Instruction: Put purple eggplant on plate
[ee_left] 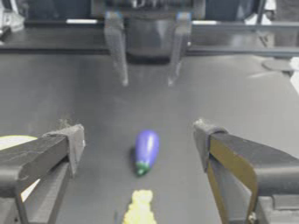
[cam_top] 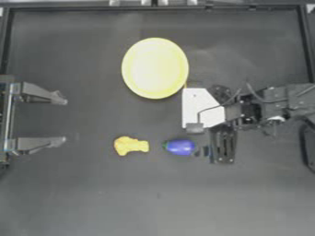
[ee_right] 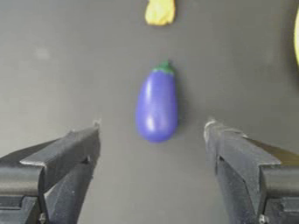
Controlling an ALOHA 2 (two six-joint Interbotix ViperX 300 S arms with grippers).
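Below the plate (cam_top: pixel 154 67), on the dark table (cam_top: pixel 73 193), the purple eggplant (cam_top: pixel 179 147) is seen beside a yellow lumpy toy (cam_top: pixel 130 145). The right gripper (ee_right: pixel 152 131) is spread wide, empty, just short of it. The left gripper (cam_top: pixel 61 119) is parked open, well apart.

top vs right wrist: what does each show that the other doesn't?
Top only: whole plate, the parked left gripper at the left edge, and the right arm's body. Right wrist only: the open right gripper lined up just short of the purple eggplant, green stem pointing away. Both: eggplant and yellow lumpy toy on the table.
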